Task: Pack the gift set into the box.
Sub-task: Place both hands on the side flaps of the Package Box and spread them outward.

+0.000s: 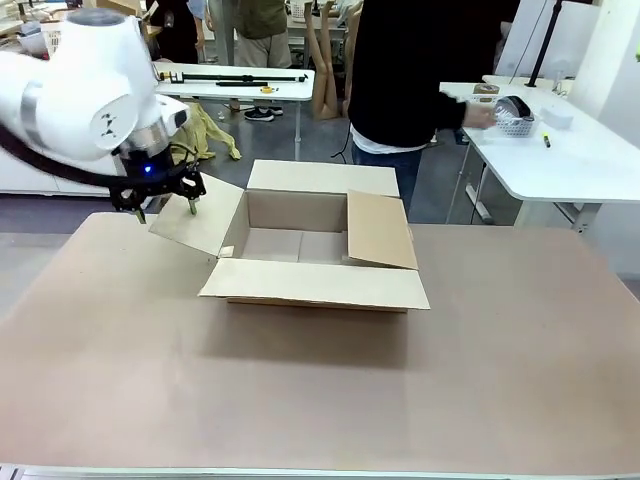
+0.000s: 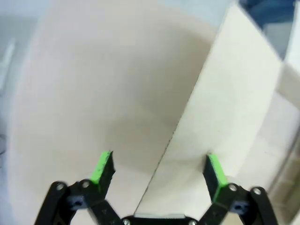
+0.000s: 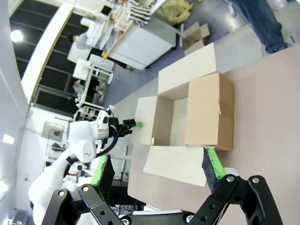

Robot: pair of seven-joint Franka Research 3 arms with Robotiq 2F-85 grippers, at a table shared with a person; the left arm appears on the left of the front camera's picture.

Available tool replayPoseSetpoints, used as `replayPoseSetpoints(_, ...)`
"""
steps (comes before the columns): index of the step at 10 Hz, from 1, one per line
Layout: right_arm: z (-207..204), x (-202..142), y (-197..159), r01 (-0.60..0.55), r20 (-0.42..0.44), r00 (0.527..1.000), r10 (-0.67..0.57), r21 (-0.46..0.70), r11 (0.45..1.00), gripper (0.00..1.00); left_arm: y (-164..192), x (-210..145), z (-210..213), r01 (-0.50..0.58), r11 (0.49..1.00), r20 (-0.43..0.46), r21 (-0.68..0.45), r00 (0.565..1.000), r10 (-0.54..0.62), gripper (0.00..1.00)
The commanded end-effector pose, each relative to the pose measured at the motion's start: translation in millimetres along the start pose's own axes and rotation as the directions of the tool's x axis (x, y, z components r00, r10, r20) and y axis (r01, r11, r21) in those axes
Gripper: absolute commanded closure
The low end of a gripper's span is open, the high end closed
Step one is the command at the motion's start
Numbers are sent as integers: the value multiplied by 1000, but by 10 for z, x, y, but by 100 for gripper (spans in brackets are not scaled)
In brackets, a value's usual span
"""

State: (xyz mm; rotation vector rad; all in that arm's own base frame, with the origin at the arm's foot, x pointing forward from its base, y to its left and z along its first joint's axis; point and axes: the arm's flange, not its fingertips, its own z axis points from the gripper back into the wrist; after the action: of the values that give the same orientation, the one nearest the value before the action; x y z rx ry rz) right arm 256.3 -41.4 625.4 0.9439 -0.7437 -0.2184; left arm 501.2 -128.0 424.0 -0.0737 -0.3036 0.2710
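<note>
The box [image 1: 300, 245] stands open in the middle of the table, a brown carton with its near flap lying flat, its far flap raised and its right flap leaning inward. My left gripper [image 1: 166, 210] is open at the outer edge of the tilted left flap [image 1: 195, 222]. From the left wrist, that flap [image 2: 229, 108] runs up between the open gripper [image 2: 159, 171] fingers. My right gripper [image 3: 157, 168] is open and holds nothing, high up, off to the side of the box [image 3: 201, 112]. The gift set [image 1: 514, 116], light grey with a dark curved band, lies on a white side table, with the person's hand on it.
A person in a black top [image 1: 405, 70] stands behind the box, reaching right to the white side table [image 1: 570, 160]. The brown tabletop [image 1: 320, 400] spreads wide in front of the box. Another white table [image 1: 240, 80] stands far back left.
</note>
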Motion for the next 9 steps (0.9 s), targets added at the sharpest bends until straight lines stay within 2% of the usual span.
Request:
replayPoseSetpoints(1,-12,17,16,-12,-4,1000,12,19,1000,0,293,-72,-75,82,965,-172,-248,977,-127,0)
replayPoseSetpoints(2,-12,17,16,-12,-4,1000,12,19,1000,0,0,0,0,0,1000,0,0,1000,0,0)
replayPoseSetpoints(8,2,4,3,-2,0,1000,2,0,1000,0,0,0,0,0,1000,0,0,1000,0,0)
replayPoseSetpoints(9,-341,22,151,-60,-47,997,56,-77,995,0,0,0,0,0,1000,0,0,1000,0,0)
